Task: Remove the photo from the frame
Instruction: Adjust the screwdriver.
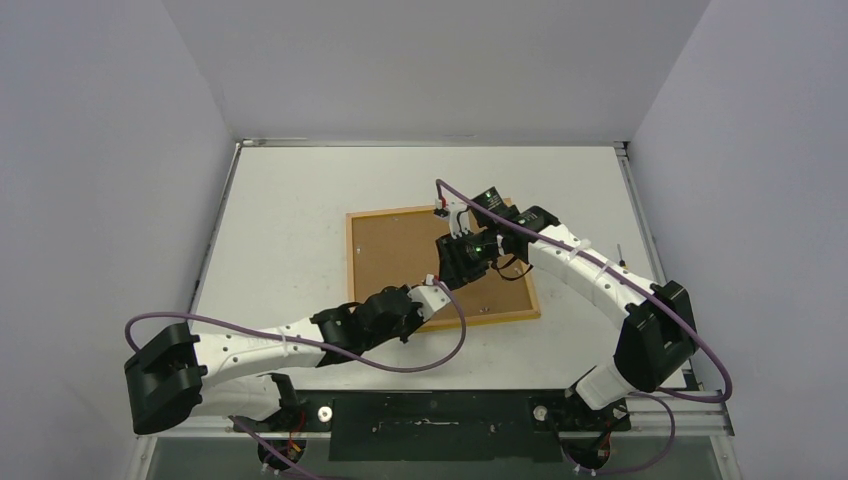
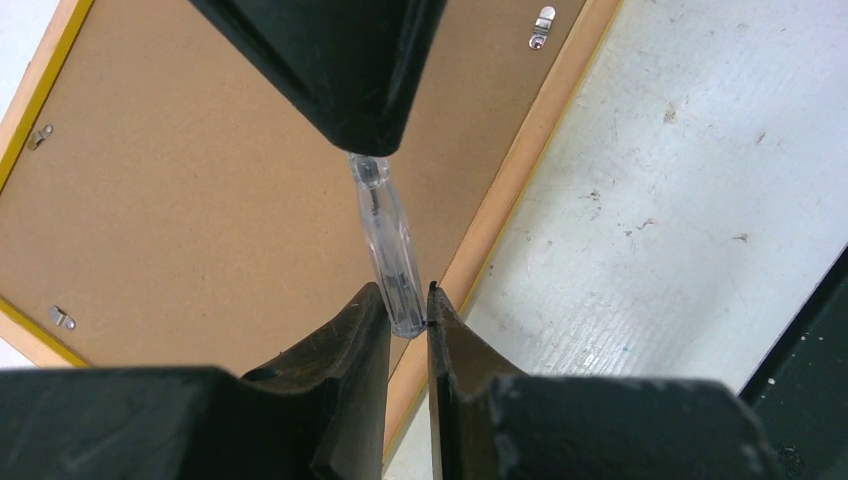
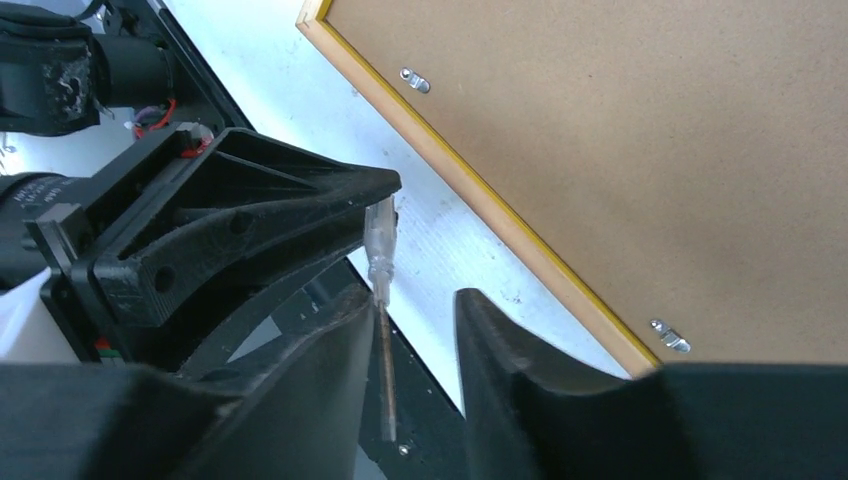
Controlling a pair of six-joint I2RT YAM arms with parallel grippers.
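Observation:
The frame [image 1: 390, 250] lies face down on the white table, its brown backing up and its yellow edge showing. The photo is hidden under the backing. My left gripper [image 2: 405, 295] is shut on the clear handle of a small screwdriver [image 2: 385, 225], held over the frame's near part. My right gripper [image 3: 415, 300] is open just past it. The screwdriver's metal shaft [image 3: 385, 370] lies along its left finger [image 3: 330, 350]. In the top view both grippers [image 1: 462, 255] meet over the backing.
Small metal tabs [image 2: 543, 25] [image 3: 415, 80] [image 3: 668, 335] sit along the backing's edges. A second screwdriver lies at the table's right side. The dark base rail [image 1: 430, 410] runs along the near edge. Grey walls close in the table.

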